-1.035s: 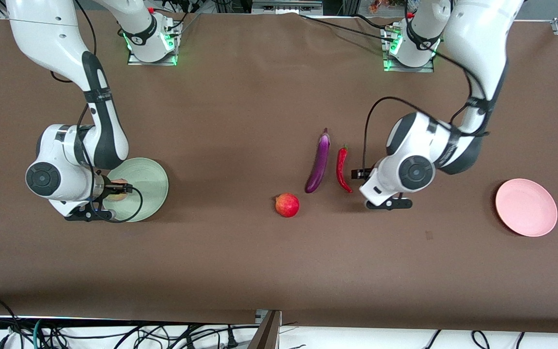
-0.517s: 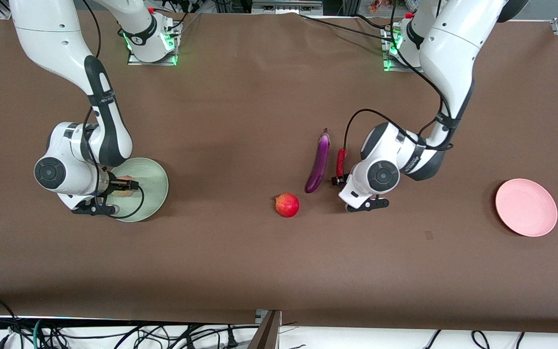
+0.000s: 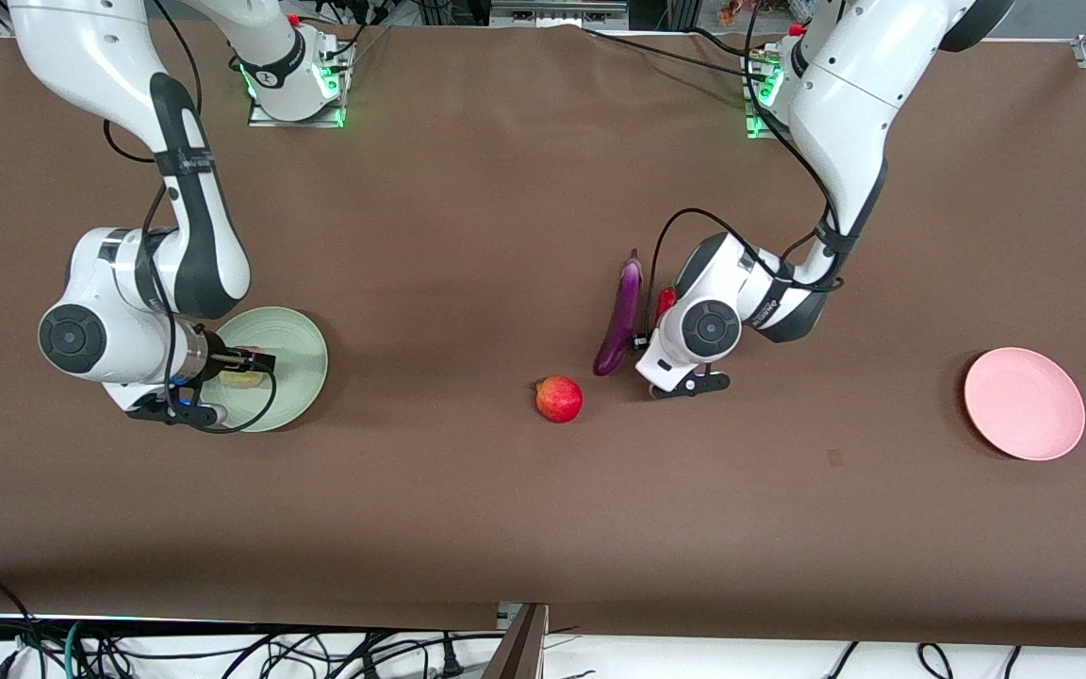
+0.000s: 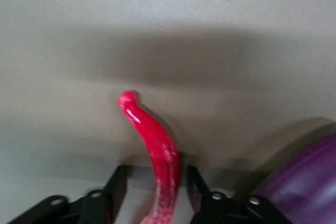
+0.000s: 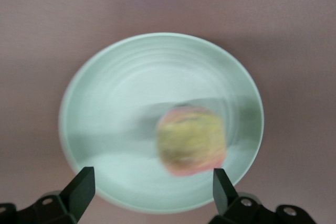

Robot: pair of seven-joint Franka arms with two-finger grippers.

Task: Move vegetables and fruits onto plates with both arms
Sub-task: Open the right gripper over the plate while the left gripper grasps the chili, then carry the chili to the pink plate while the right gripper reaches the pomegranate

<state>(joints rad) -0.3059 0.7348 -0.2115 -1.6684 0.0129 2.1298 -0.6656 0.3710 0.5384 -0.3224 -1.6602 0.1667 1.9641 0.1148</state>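
Note:
The pale yellow-green fruit (image 5: 191, 140) lies in the pale green plate (image 5: 105, 103), seen in the front view too as fruit (image 3: 241, 380) and plate (image 3: 296, 347). My right gripper (image 5: 152, 179) is open and empty just above the fruit, over the plate (image 3: 255, 361). My left gripper (image 4: 156, 174) is open, low over the table, with one finger on each side of the red chili pepper (image 4: 152, 140). In the front view this gripper (image 3: 642, 341) hides most of the chili (image 3: 664, 300). The purple eggplant (image 3: 620, 321) lies right beside it. The red fruit (image 3: 559, 398) lies nearer the camera than the eggplant.
The pale pink plate (image 3: 1024, 404) sits empty toward the left arm's end of the table. The eggplant's rounded end (image 4: 304, 182) shows close to one left finger. Brown cloth covers the table.
The left arm has swung in toward the eggplant and brought its open gripper down astride the chili. The right gripper has let the yellow-green fruit go onto the green plate and drawn back slightly.

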